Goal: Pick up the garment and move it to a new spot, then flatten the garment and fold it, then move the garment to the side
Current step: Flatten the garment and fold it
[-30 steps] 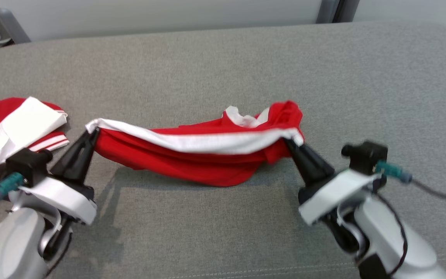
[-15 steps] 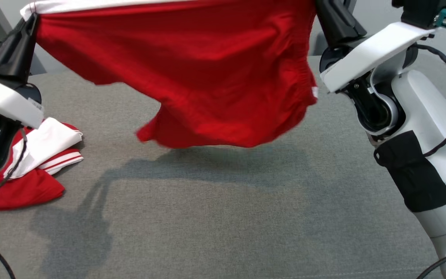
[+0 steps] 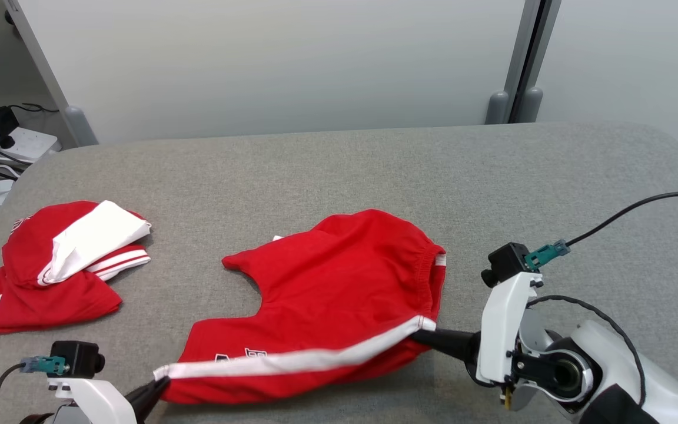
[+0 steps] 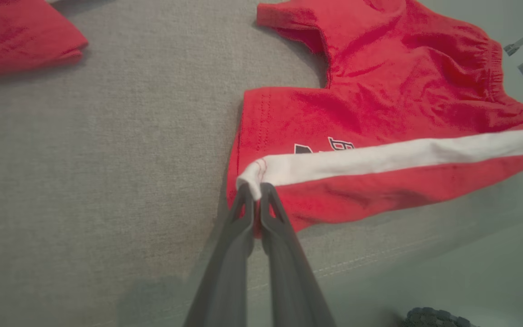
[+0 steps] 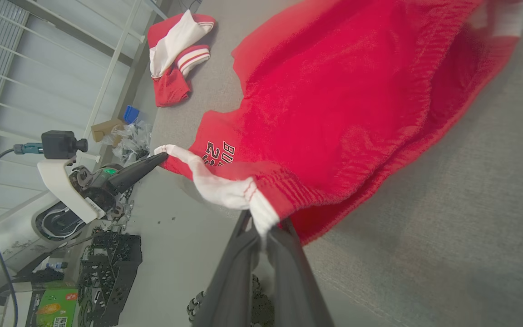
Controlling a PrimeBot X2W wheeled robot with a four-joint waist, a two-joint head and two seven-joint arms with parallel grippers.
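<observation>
**Head view first: shorts laid flat, near edge held slack by the drop**

Head view — the garment (image 3: pixel 339 288), a pair of red shorts, lies on the grey worktop (image 3: pixel 374 165) from the centre down toward 6 o'clock. It is well apart from a pile of red and white clothes (image 3: pixel 62 265) at 9 o'clock. The left pincer (image 3: pixel 159 386) at 7 o'clock and the right pincer (image 3: pixel 418 337) at 4 o'clock are each pressed together on one end of the white stripe (image 3: pixel 298 360), which sags between them. The worry is the near edge: it sits close to the worktop's front, so a pull toward 6 o'clock could drag the hem over the lip. The far leg at 11 o'clock looks rumpled, and letting go now would likely leave that crease in.

Left wrist view — the left pincer (image 4: pixel 253 188) grips only a small nip of white at the stripe's end, with red cloth curling under it. So thin a hold could slip if the arms spread further. Black-and-white lettering (image 4: pixel 329 145) sits just above the stripe.

Right wrist view — the right pincer (image 5: pixel 261 222) has the same small nip of white, and the cloth beside it is lifted off the surface and sagging. Released like that, the layers may land doubled. The fabric looks like a soft knit, with a gathered waistband (image 5: pixel 429 100) at 2 o'clock.
</observation>
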